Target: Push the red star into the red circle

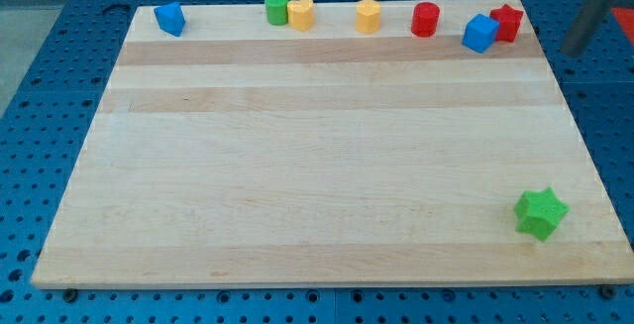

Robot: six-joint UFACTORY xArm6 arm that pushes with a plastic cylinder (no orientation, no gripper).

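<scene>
My tip sits at the view's top right, off the wooden board, over the blue perforated table; it is a bare rod end with nothing to clench or release, and it touches no block. Taking the board as the landmark: it is the largest thing here, a pale plank surface filling most of the view, and my tip lies just beyond its top right corner, to the view's right of the red star. That red star rests at the board's top right corner, near the back edge, with the blue cube touching or almost touching it on the view's left side; I cannot tell which. The red circle, a short cylinder, stands on the board's top edge a little further to the view's left, apart from the blue cube. The green star lies alone near the board's bottom right corner, well apart from the rest. Along the board's top edge, moving toward the view's left, come a yellow block, then another yellow block pressed against a green cylinder. A second blue block sits at the board's top left corner. In all, 8 blocks are on the board.
</scene>
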